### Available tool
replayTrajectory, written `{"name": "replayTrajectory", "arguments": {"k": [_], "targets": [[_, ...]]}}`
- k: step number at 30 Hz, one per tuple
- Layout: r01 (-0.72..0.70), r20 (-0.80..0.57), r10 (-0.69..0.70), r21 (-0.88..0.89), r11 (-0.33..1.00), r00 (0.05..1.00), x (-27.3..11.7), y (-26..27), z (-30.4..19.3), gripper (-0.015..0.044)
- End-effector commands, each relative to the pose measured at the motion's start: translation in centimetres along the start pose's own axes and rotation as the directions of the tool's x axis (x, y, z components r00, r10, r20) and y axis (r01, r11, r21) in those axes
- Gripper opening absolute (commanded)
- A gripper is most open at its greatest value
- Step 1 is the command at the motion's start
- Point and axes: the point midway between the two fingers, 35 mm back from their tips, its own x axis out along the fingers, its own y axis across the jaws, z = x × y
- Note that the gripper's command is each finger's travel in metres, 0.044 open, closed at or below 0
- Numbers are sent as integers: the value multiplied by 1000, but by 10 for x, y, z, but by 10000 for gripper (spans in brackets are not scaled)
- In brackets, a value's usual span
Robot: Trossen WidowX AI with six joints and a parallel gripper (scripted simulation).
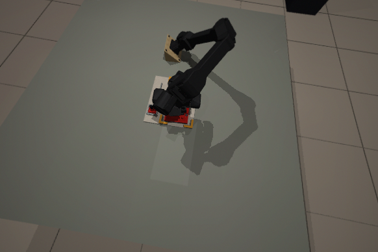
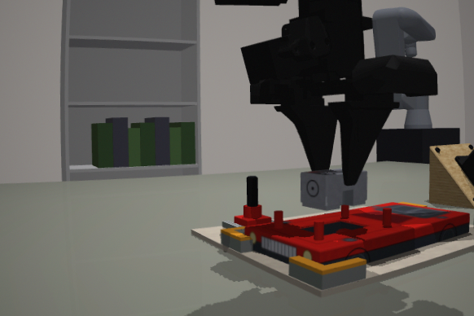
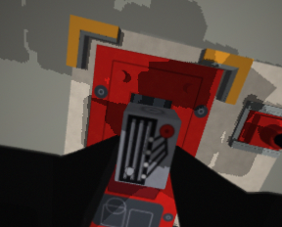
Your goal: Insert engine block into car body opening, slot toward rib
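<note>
My gripper (image 2: pixel 335 177) (image 3: pixel 145 146) is shut on the grey engine block (image 2: pixel 314 190) (image 3: pixel 147 158). It holds the block upright above the red car body (image 2: pixel 379 234) (image 3: pixel 105 64) (image 1: pixel 176 118), with an air gap below the block in the exterior view. The dark opening (image 2: pixel 346 227) (image 3: pixel 152 100) shows partly past the block's far end in the wrist view. The block's top has dark grooves and a red round cap. A dark notch shows low on its side in the exterior view. The rib cannot be made out. The arm hides the block in the top view.
Several red pegs (image 2: pixel 318 230) stand up from the car. Orange-topped corner brackets (image 2: pixel 326 272) (image 3: pixel 93 26) hold it on a pale board (image 2: pixel 391 268). A black-handled red piece (image 2: pixel 252 190) (image 3: pixel 259 127) (image 1: pixel 152 110) stands beside it. A wooden wedge (image 2: pixel 444 181) (image 1: pixel 170 53) stands farther back.
</note>
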Motion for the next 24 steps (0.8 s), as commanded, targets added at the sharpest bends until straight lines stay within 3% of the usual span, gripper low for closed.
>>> {"name": "replayTrajectory", "arguments": {"k": [1,9,17,24], "targets": [[-3,4,4,-18,1000,1000,0,1,1,160],[-4,4,4,-13,1000,1000,0,1,1,160],[-4,4,4,112,994,1000,-1,2,2,160],[-4,4,4,50,999,1000,-1,2,2,160]]}}
